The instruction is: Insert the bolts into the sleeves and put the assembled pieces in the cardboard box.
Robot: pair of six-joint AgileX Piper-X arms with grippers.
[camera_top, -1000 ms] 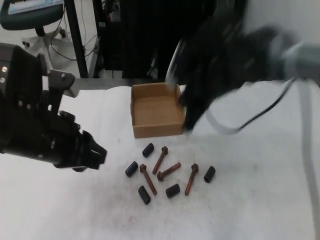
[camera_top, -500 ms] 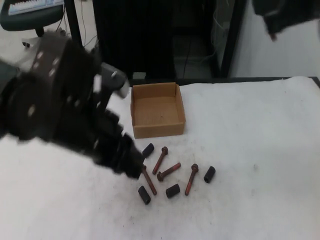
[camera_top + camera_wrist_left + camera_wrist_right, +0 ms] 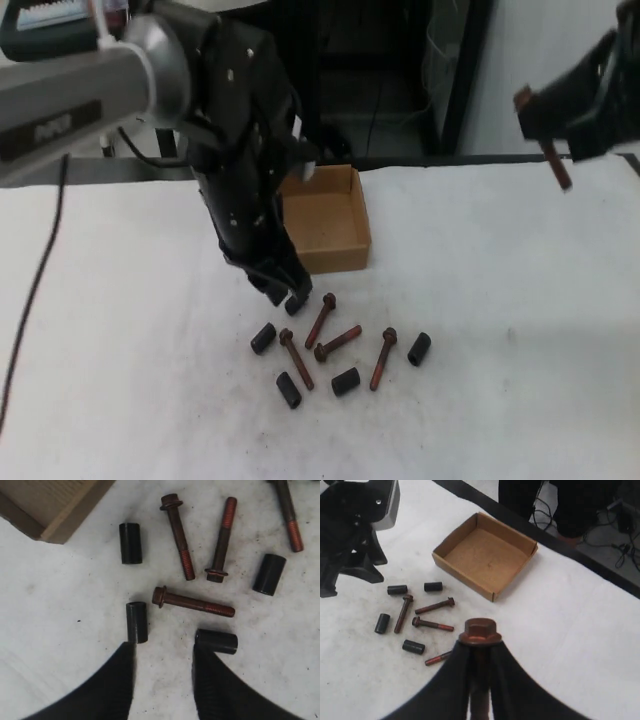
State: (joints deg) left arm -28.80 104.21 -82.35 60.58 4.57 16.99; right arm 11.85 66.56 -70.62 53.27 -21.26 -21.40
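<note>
White cloth (image 3: pixel 520 330): four bolts (image 3: pixel 338 342), five sleeves (image 3: pixel 419 348), one box (image 3: pixel 318 262); left fingers (image 3: pixel 115 680) open (right fingers (image 3: pixel 450 680) clamp fifth bolt (image 3: pixel 480 630))

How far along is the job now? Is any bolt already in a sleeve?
Done: nothing yet; the cardboard box is empty and no piece is assembled. In hand: the right gripper is shut on one bolt, held off the bench; the left gripper is open just above a sleeve. Left: four bolts and five sleeves lie loose, all to join and box.
</note>
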